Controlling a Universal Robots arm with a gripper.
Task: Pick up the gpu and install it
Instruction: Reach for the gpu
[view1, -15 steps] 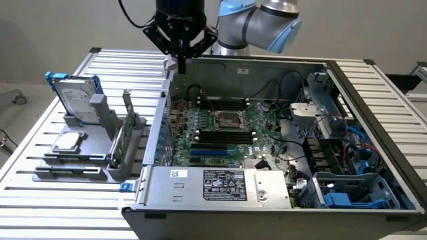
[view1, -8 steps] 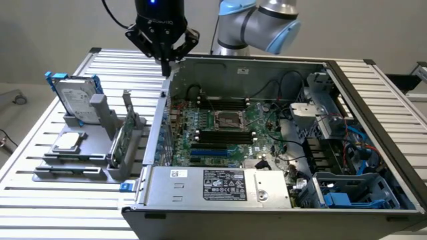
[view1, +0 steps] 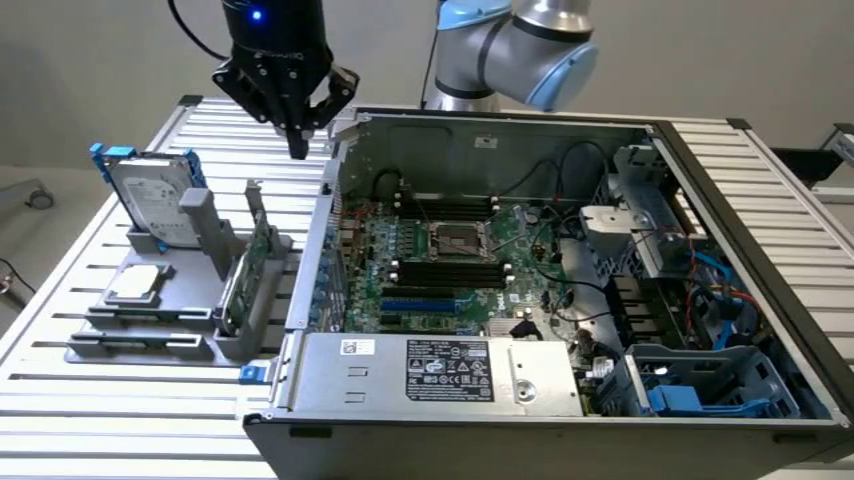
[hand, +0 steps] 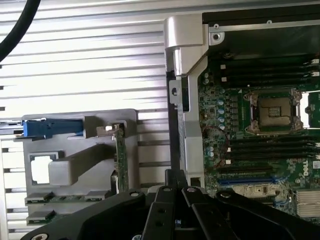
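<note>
Open computer case (view1: 441, 372) at the counter's (view1: 120, 420) near edge; beside it, toward the exterior view's left edge, the gpu (view1: 242, 283) stands on edge in a grey holder (view1: 134, 345); farther back, the hand (view1: 299, 148), closed and empty, hovers above the counter.

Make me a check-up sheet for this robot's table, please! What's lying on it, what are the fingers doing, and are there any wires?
Surface: slatted metal table, carrying a grey holder and an open computer case.
Job's things: the gpu stands on edge in the grey holder, outside the case; nothing holds it.
Clutter: a hard drive with a blue frame stands upright in the holder; a square silver chip lies flat beside it.
Grippers: the gripper hangs above the table by the case's corner, fingers shut, empty.
Cables: a black cable runs to the gripper; coloured wires sit inside the case.
Surroundings: plain grey wall.
</note>
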